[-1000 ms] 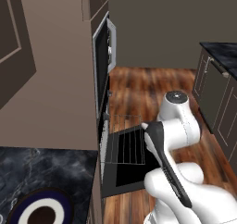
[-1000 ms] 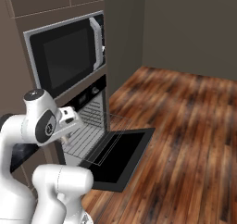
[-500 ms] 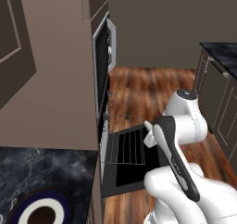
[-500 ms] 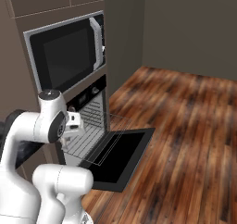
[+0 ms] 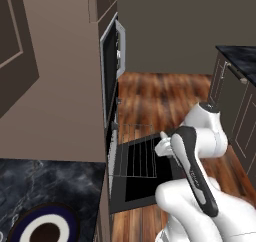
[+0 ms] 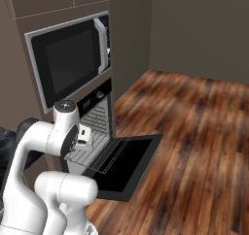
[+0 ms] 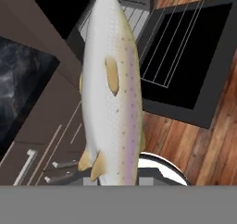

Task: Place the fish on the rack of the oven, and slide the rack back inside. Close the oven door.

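Observation:
My gripper (image 6: 85, 138) is shut on the fish (image 7: 111, 89), a slim pale grey-white fish with yellowish fins that hangs head-away along the hand view. The hand (image 5: 163, 146) hovers just above the outer edge of the rack (image 5: 136, 151), a thin silver wire grid pulled out over the oven door (image 5: 145, 178). That door lies open and flat, a dark frame around black glass (image 6: 127, 163). Behind it gapes the oven (image 6: 95, 102), with part of the rack (image 6: 95, 149) still inside. The fish covers my fingertips in the hand view.
A microwave (image 6: 68, 64) sits above the oven, its door shut. A dark marble counter (image 5: 50, 178) with a round blue-rimmed plate (image 5: 42, 231) lies at the lower left. Wooden floor (image 6: 194, 132) spreads to the right, with dark cabinets (image 5: 235, 101) beyond.
The arm has leaned forward and the hand, still holding the fish, has come a little lower and closer to the pulled-out rack. Rack and door have not moved.

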{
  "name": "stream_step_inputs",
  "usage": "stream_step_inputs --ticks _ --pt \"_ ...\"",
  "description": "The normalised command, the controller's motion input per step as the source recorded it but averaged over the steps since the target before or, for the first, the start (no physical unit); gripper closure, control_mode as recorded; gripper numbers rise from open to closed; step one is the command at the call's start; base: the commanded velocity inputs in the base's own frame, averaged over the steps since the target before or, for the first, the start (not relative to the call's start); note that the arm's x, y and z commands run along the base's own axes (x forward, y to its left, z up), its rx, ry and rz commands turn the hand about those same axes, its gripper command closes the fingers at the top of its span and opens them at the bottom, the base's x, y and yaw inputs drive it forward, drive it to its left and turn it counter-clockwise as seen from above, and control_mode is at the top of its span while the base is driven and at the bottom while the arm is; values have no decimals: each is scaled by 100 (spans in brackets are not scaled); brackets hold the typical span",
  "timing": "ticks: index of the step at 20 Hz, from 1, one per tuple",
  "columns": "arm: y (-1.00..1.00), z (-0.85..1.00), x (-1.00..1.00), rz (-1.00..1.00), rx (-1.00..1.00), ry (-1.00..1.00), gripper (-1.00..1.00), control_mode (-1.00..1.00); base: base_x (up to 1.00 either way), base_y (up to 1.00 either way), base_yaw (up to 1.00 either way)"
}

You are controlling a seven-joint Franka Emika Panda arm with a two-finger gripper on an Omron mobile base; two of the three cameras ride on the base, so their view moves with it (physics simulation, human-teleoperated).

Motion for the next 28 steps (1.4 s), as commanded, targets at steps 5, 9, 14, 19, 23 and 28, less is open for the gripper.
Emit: stream_step_inputs --ticks 5,9,14,19,23,28 --pt "0 -30 17 -18 1 -21 100 -100 0 0 0" --pt "0 -13 21 -17 2 -21 100 -100 0 0 0" --pt "0 -22 7 -10 9 -9 100 -100 0 0 0" --pt "0 -36 0 -1 13 -4 100 -100 0 0 0" --pt "0 -40 1 0 10 -2 100 -100 0 0 0" --pt "0 -59 16 -1 5 -4 100 -100 0 0 0"
